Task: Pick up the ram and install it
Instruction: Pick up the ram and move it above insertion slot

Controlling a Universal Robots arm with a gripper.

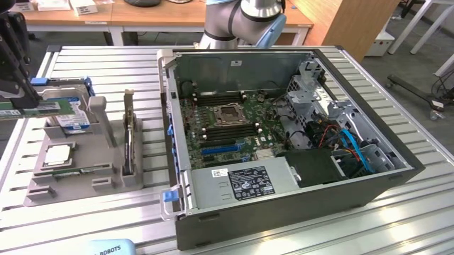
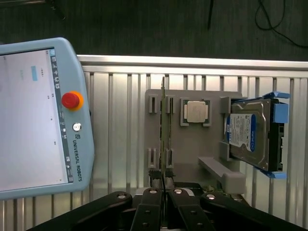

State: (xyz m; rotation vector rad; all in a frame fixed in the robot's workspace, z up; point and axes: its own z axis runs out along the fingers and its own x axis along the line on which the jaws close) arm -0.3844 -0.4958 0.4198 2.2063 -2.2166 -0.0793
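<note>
The ram, a thin green stick, hangs level above the far end of the grey parts tray at the exterior view's left. My dark gripper is shut on it from above. In the wrist view the black fingers pinch the ram, seen edge-on as a thin line over the tray. A second green stick stays in its tray holder. The open computer case lies at the exterior view's right, its motherboard exposed and well apart from the gripper.
The tray also holds a square silver processor, a blue-labelled hard drive and a tall dark upright card. A pale blue teach pendant lies on the slatted metal table beside the tray. The arm's base stands behind the case.
</note>
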